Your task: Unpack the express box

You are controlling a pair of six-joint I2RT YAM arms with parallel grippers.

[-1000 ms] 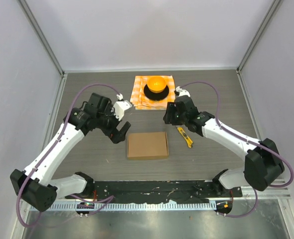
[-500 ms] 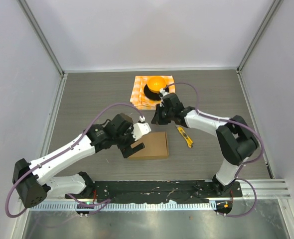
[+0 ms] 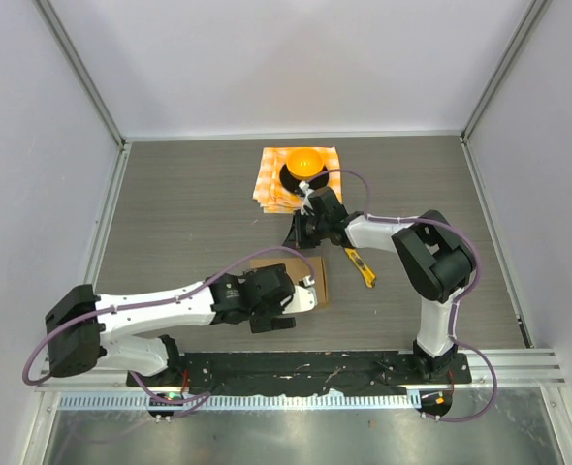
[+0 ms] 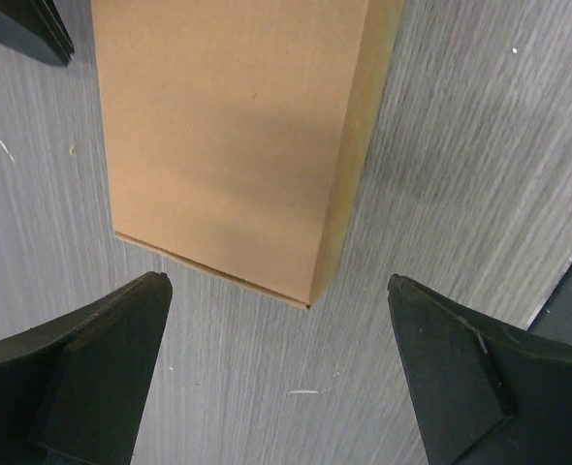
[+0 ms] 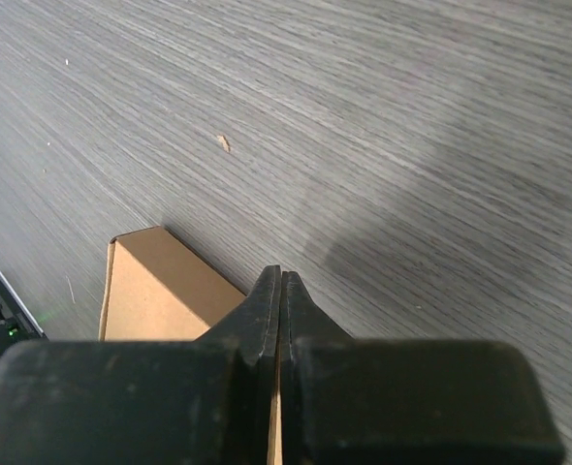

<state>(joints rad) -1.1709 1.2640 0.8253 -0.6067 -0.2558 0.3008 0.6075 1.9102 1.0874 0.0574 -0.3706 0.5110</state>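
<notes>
Mostly, the left arm is covering the near left part of the flat, shallow, plain brown cardboard express box [image 3: 310,273] in the overhead view. Only its far edge and right end are showing there, as it is lying on the grey wood-grain table [image 3: 170,203] near the middle, just ahead of the arm bases. From above, the left gripper [image 4: 276,283] is hard to make out. Its own wrist camera is showing the two black fingers [image 4: 102,373] standing wide apart, holding nothing, with one box corner between them and touching neither. A black shape [image 4: 22,27] at that view's top left is being cut off and cannot be identified. The box's long axis is running left to right in the overhead view. The right gripper [image 5: 281,283] is hovering at the box's far edge, its fingers pressed together on nothing. Only its wrist view is showing a box corner beside the tips, and whether they are touching the cardboard cannot be told. Behind it, an orange-checkered cloth [image 3: 270,186] is carrying a black dish [image 3: 288,177] with an orange rounded object [image 3: 305,159]. Farther right, a yellow utility knife [image 3: 361,266] is lying just beside the box's right end, apart from it.
</notes>
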